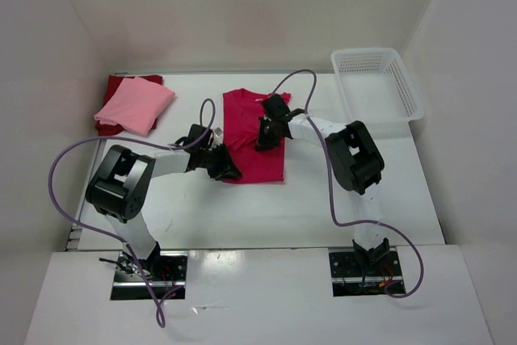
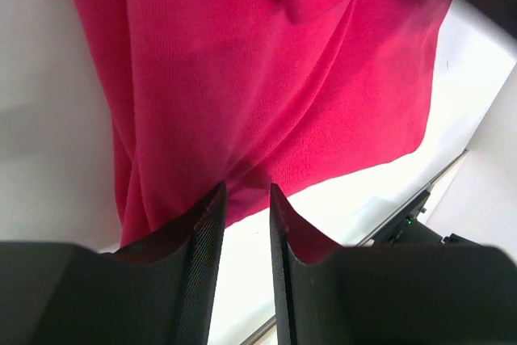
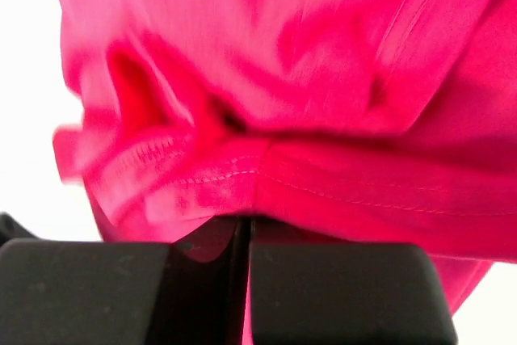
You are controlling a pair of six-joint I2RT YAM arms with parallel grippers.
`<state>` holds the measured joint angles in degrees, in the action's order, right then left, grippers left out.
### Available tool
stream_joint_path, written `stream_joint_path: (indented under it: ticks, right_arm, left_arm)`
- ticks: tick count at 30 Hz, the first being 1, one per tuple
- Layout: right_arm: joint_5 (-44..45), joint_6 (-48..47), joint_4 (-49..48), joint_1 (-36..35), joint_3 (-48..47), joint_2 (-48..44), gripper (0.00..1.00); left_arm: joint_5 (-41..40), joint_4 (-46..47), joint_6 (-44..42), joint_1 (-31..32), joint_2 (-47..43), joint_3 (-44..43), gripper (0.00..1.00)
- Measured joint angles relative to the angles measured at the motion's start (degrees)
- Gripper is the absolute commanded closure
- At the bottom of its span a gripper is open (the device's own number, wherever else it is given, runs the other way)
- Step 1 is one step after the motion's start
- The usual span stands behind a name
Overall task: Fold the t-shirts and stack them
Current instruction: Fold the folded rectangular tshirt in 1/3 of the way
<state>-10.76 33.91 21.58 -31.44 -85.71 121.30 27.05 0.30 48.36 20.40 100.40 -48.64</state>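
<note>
Right gripper (image 3: 242, 228) jaws pinch bunched edge of crimson t-shirt (image 1: 242, 111) for folding; left gripper (image 2: 242, 199) jaws slightly parted at hem, seemingly not gripping.

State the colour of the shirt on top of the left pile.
Light pink; that top shirt shows best in the top external view, over a dark red shirt.

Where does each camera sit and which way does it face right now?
Top external: above and behind the bases, looking down on the table; left arm and right arm show.
Left wrist: behind the left gripper, facing the crimson shirt; its parted fingers show.
Right wrist: behind the right gripper, close against bunched shirt, fingers shut on it.
Shared: all three see that shirt.
</note>
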Motion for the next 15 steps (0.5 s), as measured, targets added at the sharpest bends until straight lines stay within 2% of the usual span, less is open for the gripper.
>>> stream_joint_path:
  ticks: [4, 9, 12, 15]
  right_arm:
    - [8.5, 1.2, -4.1, -0.2, -1.4, 0.4, 1.0]
    - [17.1, 1.6, -5.7, 0.2, -13.0, 3.0, 1.0]
    - [17.7, 1.6, -6.6, 0.3, -17.0, 2.0, 1.0]
    - [14.6, 1.9, -7.6, 0.6, -12.4, -2.8, 0.99]
  left_arm:
    - [0.0, -0.2, 0.0, 0.0, -0.2, 0.1, 0.63]
    - [-0.5, -2.6, -0.2, 0.0, -2.2, 0.1, 0.61]
    - [-1.2, -4.2, -0.2, 0.0, -4.3, 0.0, 0.6]
    - [-1.7, -4.7, -0.2, 0.0, -5.9, -0.4, 0.58]
